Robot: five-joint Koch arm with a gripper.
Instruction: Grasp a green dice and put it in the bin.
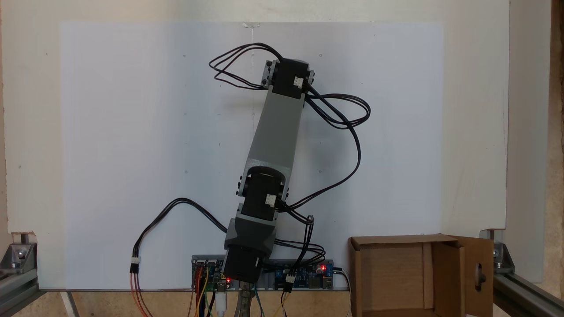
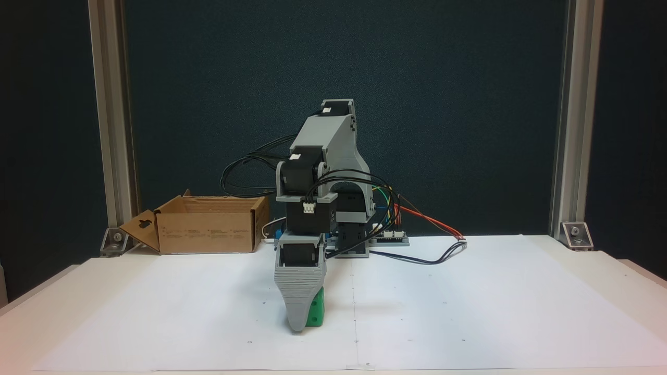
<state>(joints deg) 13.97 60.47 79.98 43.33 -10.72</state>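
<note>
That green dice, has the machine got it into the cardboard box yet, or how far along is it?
Not yet. The arm has reached down to the green dice, and its tool stands right in front of the dice on the white paper. Whether it is gripping the dice cannot be told from here. The dice sits low at the paper, not lifted. Left to do: lift it, carry it to the bin standing beside the arm's base, and drop it in.

Bright green dice [image 2: 316, 312], brown cardboard bin [image 2: 206, 229], grey ridged jaws, white paper [image 2: 469, 312]
</note>
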